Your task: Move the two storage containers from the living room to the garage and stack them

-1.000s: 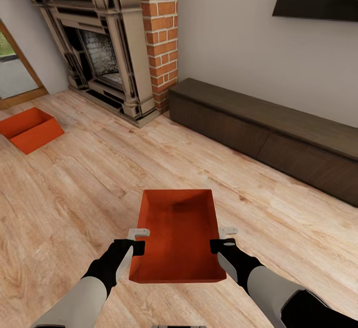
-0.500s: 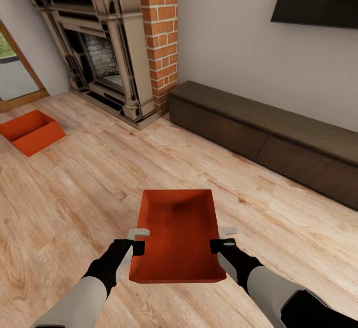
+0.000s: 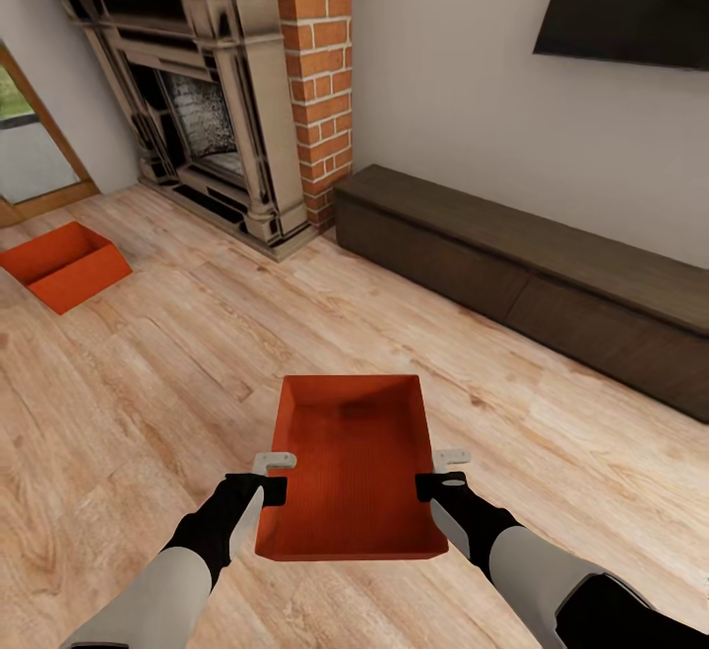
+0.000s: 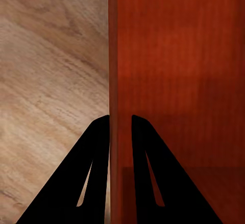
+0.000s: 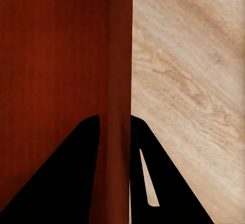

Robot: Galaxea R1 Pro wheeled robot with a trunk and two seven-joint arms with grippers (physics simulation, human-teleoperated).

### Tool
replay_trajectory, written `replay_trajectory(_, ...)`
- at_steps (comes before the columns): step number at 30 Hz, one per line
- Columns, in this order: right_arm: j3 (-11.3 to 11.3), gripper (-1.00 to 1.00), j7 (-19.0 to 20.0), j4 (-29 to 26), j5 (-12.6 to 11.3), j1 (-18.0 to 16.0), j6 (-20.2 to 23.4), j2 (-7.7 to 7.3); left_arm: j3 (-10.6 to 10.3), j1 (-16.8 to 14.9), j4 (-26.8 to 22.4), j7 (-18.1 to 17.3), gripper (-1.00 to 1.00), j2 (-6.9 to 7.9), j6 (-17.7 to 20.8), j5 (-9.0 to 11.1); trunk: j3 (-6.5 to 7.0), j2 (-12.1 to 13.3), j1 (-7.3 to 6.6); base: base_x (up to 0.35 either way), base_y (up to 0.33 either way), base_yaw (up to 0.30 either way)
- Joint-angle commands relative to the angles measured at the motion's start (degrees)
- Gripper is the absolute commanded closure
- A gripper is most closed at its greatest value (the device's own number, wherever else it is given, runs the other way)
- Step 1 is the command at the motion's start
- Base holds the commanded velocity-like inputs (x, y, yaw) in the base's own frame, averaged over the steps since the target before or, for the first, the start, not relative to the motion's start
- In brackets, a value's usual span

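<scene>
**Bin carried, view drifting**

Since a second ago the fireplace (image 3: 226,97) and far container (image 3: 64,265) shifted; the camera moved.

Head view: held container (image 3: 350,467) between left gripper (image 3: 268,477) and right gripper (image 3: 443,472), above the wood floor (image 3: 148,383).

Wrist views: each gripper pinches a side wall (image 4: 113,81); it looks stiff and light, best held by the rims.

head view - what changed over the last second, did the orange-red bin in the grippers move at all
Not relative to the robot. The orange-red open-top bin sits at the same spot between the left gripper and right gripper, each clamped on a side wall. Only the camera shifted: the brick fireplace, long dark low cabinet and second orange-red bin on the wood plank floor slid slightly across the picture together.
</scene>
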Motion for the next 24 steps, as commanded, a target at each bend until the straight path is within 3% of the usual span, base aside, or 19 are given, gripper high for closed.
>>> replay_trajectory(1, 1.4, 1.0, -0.4, 0.1, -1.5, 0.0, 0.4, -0.05, -0.2, 0.0, -0.2, 0.6, 1.0, -0.01, 0.4, -1.9, 0.15, 0.4, -0.23, 0.0, 0.0, 0.0)
replay_trajectory(24, 1.4, 1.0, -0.3, 0.0, -1.4, 0.0, -0.2, 0.01, -0.2, 0.0, -0.4, 0.7, 1.0, 0.02, 0.4, -1.9, 4.27, 9.6, -5.28, 0.0, 0.0, 0.0)
